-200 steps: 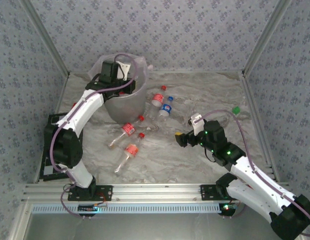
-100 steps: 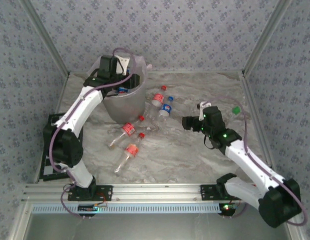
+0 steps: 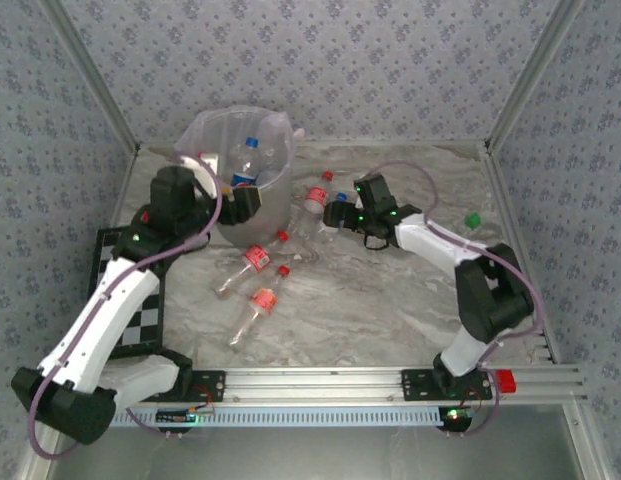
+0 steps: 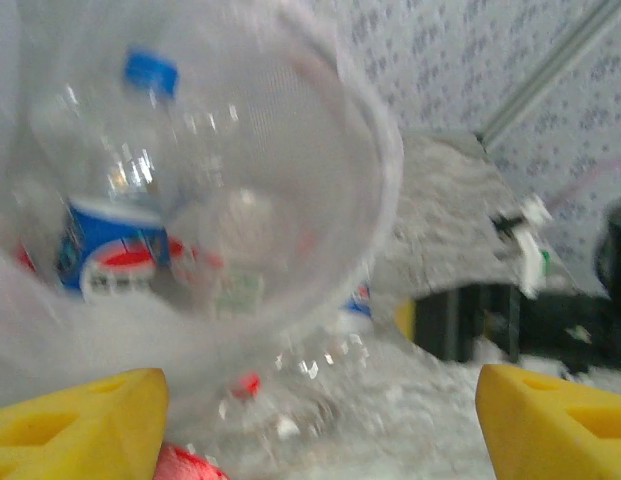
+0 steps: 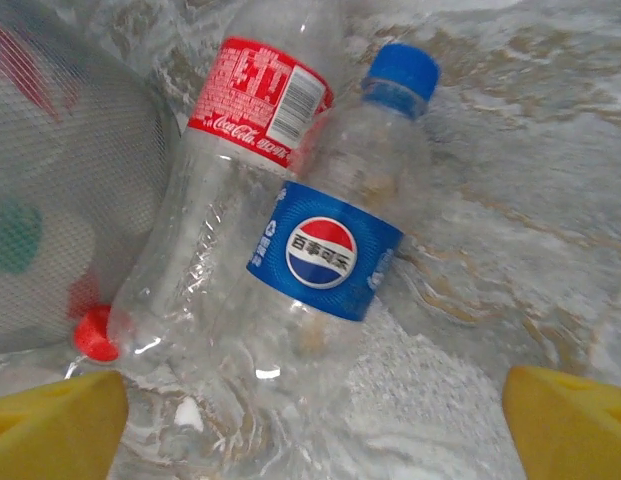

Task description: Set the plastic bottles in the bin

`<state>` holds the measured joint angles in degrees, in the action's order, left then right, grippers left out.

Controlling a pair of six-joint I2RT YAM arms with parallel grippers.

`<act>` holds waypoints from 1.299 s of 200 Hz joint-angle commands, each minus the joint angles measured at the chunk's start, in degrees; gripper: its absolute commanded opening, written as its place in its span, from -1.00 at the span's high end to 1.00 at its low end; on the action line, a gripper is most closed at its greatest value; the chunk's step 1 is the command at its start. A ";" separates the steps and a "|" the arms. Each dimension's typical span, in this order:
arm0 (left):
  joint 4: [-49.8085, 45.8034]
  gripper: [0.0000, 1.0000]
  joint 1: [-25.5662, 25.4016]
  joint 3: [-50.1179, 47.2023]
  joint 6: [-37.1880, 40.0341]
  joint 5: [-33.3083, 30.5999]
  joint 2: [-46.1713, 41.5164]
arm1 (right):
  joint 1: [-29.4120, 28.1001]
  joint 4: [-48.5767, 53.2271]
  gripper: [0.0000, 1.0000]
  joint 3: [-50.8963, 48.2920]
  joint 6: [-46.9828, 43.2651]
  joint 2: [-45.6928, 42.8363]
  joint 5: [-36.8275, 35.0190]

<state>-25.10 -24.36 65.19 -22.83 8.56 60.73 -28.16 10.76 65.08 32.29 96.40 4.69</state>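
White right arm [image 3: 435, 238] outstretched over blue-labelled bottle [image 5: 320, 255]

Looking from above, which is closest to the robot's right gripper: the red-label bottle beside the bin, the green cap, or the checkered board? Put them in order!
Starting from the right gripper:
1. red-label bottle, right beside it, on its left.
2. green cap, off to the right.
3. checkered board, far over on the left side.
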 commanded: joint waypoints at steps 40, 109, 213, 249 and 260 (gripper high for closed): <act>2.21 -0.62 -0.87 -6.83 -8.37 0.52 -8.61 | -1.59 -3.46 -0.92 6.68 9.36 14.07 0.86; 2.84 -0.62 -0.82 -6.76 -8.85 1.50 -7.48 | -1.62 0.72 -0.29 3.74 4.36 8.72 -2.90; 16.37 -0.90 -6.13 4.04 -15.99 10.56 6.07 | -4.92 -9.44 0.12 -28.50 -25.91 -36.91 10.50; 15.72 -0.91 -12.78 9.52 -14.95 9.10 14.69 | -5.64 -14.54 0.14 -30.63 -26.27 -44.19 15.72; 16.21 -0.91 -14.04 10.31 -14.98 8.81 16.41 | -6.72 -15.43 0.14 -30.34 -26.53 -45.02 16.29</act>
<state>-11.25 -36.14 72.71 -37.63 16.75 74.15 -33.32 1.58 34.83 8.88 53.23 16.23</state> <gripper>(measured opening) 0.953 0.589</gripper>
